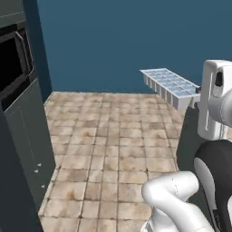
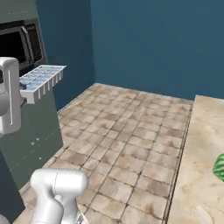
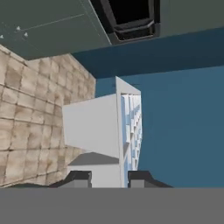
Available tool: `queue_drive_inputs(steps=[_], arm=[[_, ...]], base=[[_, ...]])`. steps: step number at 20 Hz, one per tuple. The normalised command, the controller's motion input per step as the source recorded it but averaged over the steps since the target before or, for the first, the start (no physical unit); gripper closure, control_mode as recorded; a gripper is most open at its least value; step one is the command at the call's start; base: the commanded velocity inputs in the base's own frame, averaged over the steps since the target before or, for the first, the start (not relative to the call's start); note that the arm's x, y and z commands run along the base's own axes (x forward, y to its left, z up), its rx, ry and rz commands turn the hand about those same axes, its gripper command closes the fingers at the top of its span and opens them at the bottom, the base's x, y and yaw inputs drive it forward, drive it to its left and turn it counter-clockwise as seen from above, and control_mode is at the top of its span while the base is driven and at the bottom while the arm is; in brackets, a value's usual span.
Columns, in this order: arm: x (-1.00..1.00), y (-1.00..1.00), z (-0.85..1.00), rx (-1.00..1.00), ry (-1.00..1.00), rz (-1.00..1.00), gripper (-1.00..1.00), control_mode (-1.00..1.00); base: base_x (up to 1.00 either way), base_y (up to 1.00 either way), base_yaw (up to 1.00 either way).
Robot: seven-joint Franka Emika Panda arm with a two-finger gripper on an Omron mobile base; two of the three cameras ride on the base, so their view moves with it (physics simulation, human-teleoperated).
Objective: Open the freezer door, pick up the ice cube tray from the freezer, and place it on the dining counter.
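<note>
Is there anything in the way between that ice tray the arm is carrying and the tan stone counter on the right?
In the right base view, only bare tiled floor lies between the ice cube tray, held up in the air, and the dining counter. Nothing stands there.

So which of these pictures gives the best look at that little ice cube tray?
The left base view: the ice cube tray is seen from above, its two rows of blue cubes plain. The right base view shows it smaller and at a slant. The hand view shows it edge-on, between the hand's fingertips.
</note>
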Motion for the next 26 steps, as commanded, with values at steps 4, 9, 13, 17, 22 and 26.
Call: queue_drive_inputs(steps=[4,9,13,17,22,26], arm=[[0.0,0.0,0.0,0.0,0.0,0.0,1.0,1.0],[0.0,0.0,0.0,0.0,0.0,0.0,1.0,1.0],[0.0,0.0,0.0,0.0,0.0,0.0,1.0,1.0],[0.0,0.0,0.0,0.0,0.0,0.0,1.0,1.0],[0.0,0.0,0.0,0.0,0.0,0.0,1.0,1.0],[0.0,0.0,0.0,0.0,0.0,0.0,1.0,1.0]], base=[[0.0,0.24,-0.95],[0.13,0.43,-0.88],[0.39,0.63,-0.8],[0.52,0.76,-0.75],[0.58,0.94,-0.67],[0.56,1.0,-0.63]])
